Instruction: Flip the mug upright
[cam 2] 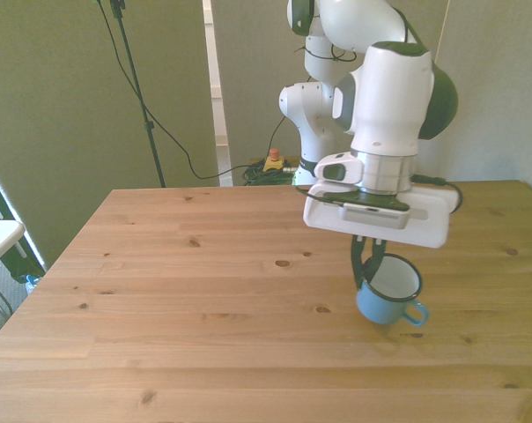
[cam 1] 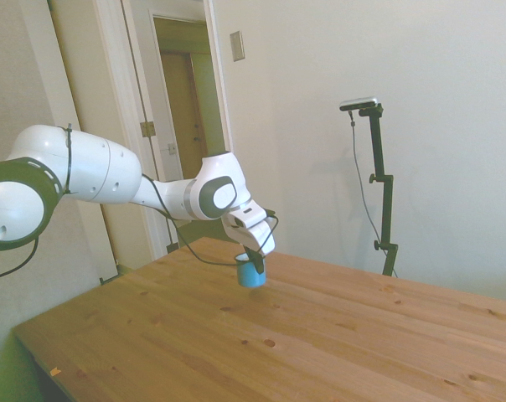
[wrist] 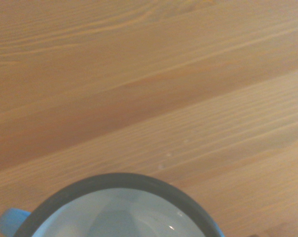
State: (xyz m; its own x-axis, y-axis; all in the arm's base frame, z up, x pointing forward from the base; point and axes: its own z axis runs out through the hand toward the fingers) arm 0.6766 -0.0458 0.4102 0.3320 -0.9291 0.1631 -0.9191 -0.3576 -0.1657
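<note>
White arm (cam 1: pixel 94 172) stretched low, end effector (cam 2: pixel 365 267) pointing down — fingers clamped

The mug (cam 2: pixel 388 291) hangs just above the worktop (cam 2: pixel 195 291), mouth up and tilted, toward the front view's right. The tool (cam 2: pixel 365 264) grips its rim from above, on the side toward the front view's left; the mug's handle (cam 2: pixel 415 313) points toward the front view's right.

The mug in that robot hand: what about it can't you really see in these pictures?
- Whether the mug touches the table: its base is hidden by its own body in the front view and too small in the side view.
- Most of the mug in the wrist view: cut off by the picture's edge; only rim, inside and part of the handle show.
- Grip of the end effector on the rim: partly hidden behind its white body.
</note>
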